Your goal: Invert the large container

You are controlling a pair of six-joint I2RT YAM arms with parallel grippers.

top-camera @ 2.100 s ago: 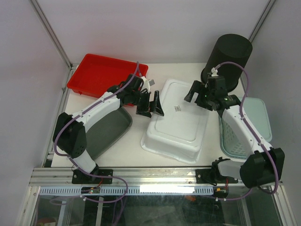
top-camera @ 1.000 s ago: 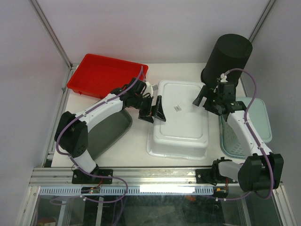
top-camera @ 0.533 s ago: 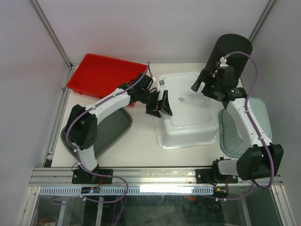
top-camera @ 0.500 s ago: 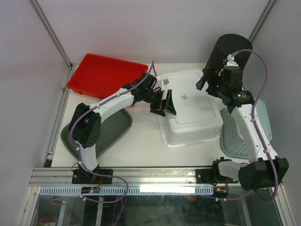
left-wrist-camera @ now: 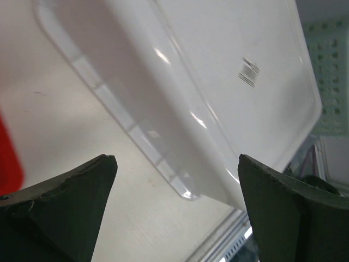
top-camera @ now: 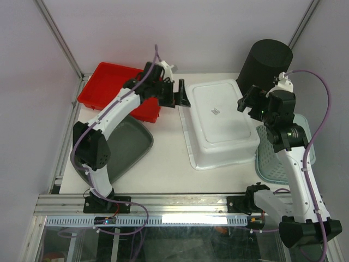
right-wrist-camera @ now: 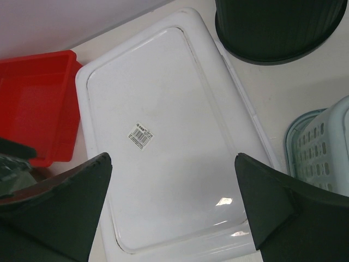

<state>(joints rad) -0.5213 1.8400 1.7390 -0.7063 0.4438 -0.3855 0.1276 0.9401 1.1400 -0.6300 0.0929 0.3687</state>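
**Five containers, two arms**

From my screens I count five containers, and no two are of the same kind. I see one white tub (top-camera: 218, 117), one red tray (top-camera: 109, 87), one black bucket (top-camera: 267, 60), one grey basin (top-camera: 131, 147) and one pale green basket (top-camera: 268, 162). On the tub I count one barcode label (top-camera: 215, 111). I count two arms, one left arm (top-camera: 112, 114) and one right arm (top-camera: 297, 161). That makes eight things across seven kinds.
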